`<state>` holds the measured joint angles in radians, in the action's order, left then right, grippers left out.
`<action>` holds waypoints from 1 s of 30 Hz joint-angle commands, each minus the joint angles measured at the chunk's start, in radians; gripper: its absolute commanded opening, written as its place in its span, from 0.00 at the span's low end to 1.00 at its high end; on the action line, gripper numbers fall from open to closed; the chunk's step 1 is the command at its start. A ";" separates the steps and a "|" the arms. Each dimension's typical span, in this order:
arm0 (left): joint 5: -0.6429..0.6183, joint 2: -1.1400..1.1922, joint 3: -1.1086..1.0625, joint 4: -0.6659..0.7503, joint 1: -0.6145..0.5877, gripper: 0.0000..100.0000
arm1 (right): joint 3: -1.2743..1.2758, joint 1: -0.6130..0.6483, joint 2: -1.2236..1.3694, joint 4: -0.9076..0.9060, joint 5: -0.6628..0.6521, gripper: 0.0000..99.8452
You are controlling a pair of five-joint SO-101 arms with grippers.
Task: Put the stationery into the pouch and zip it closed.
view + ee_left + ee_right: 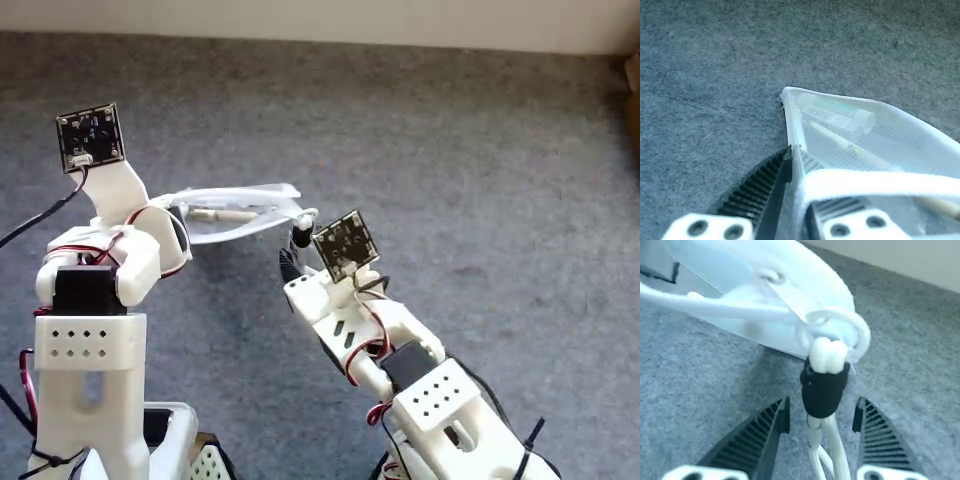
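Note:
A translucent mesh pouch (245,205) is held above the grey carpet between the two arms. Inside it I see a thin pen (847,145) and a short white tube (840,116). My left gripper (796,162) is shut on the pouch's (890,145) end seam, one black finger (760,185) outside and the other under the mesh. At the opposite end hangs the zip pull, a white cord with a black toggle (822,387). My right gripper (821,415) is open, its fingers either side of the toggle without touching it. In the high view the right gripper (298,242) sits at the pouch's near right corner.
Grey carpet (480,150) stretches free to the right and beyond the pouch. A pale wall strip (400,20) runs along the far edge. The two arm bases (90,380) stand well apart at the near side.

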<state>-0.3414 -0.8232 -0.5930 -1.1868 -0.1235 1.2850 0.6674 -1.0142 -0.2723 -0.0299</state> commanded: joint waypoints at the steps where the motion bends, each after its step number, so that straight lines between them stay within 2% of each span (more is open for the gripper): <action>1: 0.000 -0.021 0.007 0.025 -0.019 0.01 | -0.064 -0.018 -0.042 0.021 -0.014 0.19; 6: 0.000 -0.021 0.007 0.028 -0.019 0.01 | -0.061 -0.018 -0.130 0.018 -0.014 0.19; 21: 0.000 -0.021 0.007 0.028 -0.019 0.01 | -0.061 -0.018 -0.124 0.024 -0.014 0.19; 27: 0.000 -0.021 0.007 0.026 -0.019 0.01 | -0.062 -0.018 -0.125 0.024 -0.014 0.10; 30: 0.000 -0.021 0.007 0.025 -0.019 0.01 | -0.064 -0.018 -0.125 0.024 -0.015 0.09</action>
<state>-0.3414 -0.8232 -0.5930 -1.1868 -0.1235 1.2789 0.6613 -1.1109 -0.2723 -0.0299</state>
